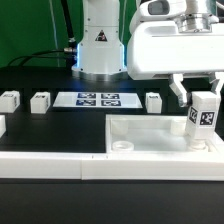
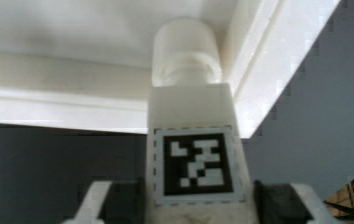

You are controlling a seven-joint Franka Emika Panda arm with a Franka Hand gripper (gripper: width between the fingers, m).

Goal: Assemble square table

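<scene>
The square table's white slab (image 1: 150, 133) lies flat, its raised rim up, with a round corner socket (image 1: 122, 146) showing at its near left in the exterior view. My gripper (image 1: 203, 100) is shut on a stubby white tagged leg (image 1: 205, 113) and holds it upright over the slab's right side. In the wrist view the leg (image 2: 199, 150) runs out between my fingers (image 2: 106, 205), and its rounded tip (image 2: 188, 55) points at the slab's corner. Three more legs lie behind the slab (image 1: 8, 100) (image 1: 40, 101) (image 1: 153, 101).
The marker board (image 1: 98, 99) lies flat in front of the robot base (image 1: 98, 50). A long low white barrier wall (image 1: 50, 165) runs along the near edge. A green backdrop closes the back.
</scene>
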